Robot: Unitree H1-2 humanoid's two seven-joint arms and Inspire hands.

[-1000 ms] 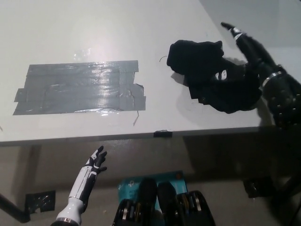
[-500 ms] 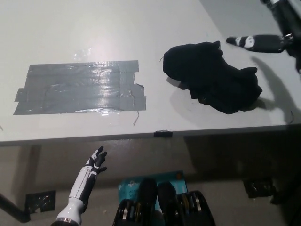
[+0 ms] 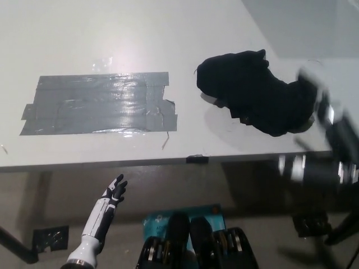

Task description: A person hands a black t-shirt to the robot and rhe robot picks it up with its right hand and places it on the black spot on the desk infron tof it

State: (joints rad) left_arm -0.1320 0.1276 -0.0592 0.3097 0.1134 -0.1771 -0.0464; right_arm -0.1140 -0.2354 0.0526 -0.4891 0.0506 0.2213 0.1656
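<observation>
The black t-shirt (image 3: 252, 92) lies bunched in a heap on the white desk (image 3: 168, 33), right of centre, with nothing holding it. The dark grey taped patch (image 3: 98, 103) is on the desk's left half, well apart from the shirt. My black right hand (image 3: 328, 120) and its arm are a motion blur just right of the shirt, by the desk's front right corner; its fingers are unreadable. My white left hand (image 3: 114, 193) rests below the desk's front edge at lower left, open.
The desk's front edge (image 3: 196, 159) runs across the middle of the view, with floor below it. A pale panel (image 3: 314, 22) fills the top right corner. No person is in view.
My right hand left the shirt, swung up to the far right, and now sweeps down as a blur beside the shirt. The shirt stays on the desk. The left hand has not moved.
</observation>
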